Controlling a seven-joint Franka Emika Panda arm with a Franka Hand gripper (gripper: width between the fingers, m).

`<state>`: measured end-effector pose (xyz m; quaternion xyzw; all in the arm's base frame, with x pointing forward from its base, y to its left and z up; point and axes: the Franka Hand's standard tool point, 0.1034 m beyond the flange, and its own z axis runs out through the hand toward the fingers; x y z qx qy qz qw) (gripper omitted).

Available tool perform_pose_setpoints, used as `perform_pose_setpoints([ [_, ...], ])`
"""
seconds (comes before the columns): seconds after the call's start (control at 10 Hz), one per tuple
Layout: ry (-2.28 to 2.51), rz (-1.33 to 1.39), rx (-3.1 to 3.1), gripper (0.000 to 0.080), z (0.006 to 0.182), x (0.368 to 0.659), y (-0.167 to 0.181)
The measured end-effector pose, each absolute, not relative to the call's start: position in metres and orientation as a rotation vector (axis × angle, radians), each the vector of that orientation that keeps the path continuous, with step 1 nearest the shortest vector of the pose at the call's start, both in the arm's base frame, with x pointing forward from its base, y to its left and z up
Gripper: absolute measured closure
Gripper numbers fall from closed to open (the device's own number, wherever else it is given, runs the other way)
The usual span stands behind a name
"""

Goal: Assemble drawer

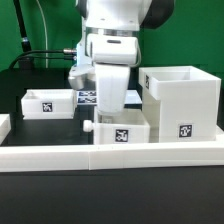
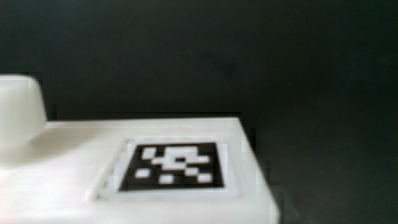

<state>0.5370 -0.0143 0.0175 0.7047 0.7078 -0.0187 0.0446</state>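
The large cube-like housing [image 1: 183, 100] stands open-topped at the exterior view's right, with a tag on its front. A small knobbed tray [image 1: 122, 130] sits next to it in the middle, its knob [image 1: 88, 127] pointing to the exterior view's left. A second small tray [image 1: 48, 102] sits apart at the left. My gripper [image 1: 108, 110] hangs straight down at the middle tray's back wall, its fingertips down inside the tray. The wrist view shows a white tagged face [image 2: 175, 165] very close and a white rounded part [image 2: 15, 110], but no fingers.
The long low white border wall [image 1: 110, 153] runs along the front of the parts. The marker board [image 1: 86, 97] lies flat behind the gripper. A black cable [image 1: 45, 52] runs across the back left, in front of a green backdrop.
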Motion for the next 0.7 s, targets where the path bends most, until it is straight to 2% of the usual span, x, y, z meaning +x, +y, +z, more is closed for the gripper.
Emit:
perform_pose_setpoints([
  [0.7,2.158,-0.018,2.133,0.0757,0.0162,0.5369,-0.0212],
])
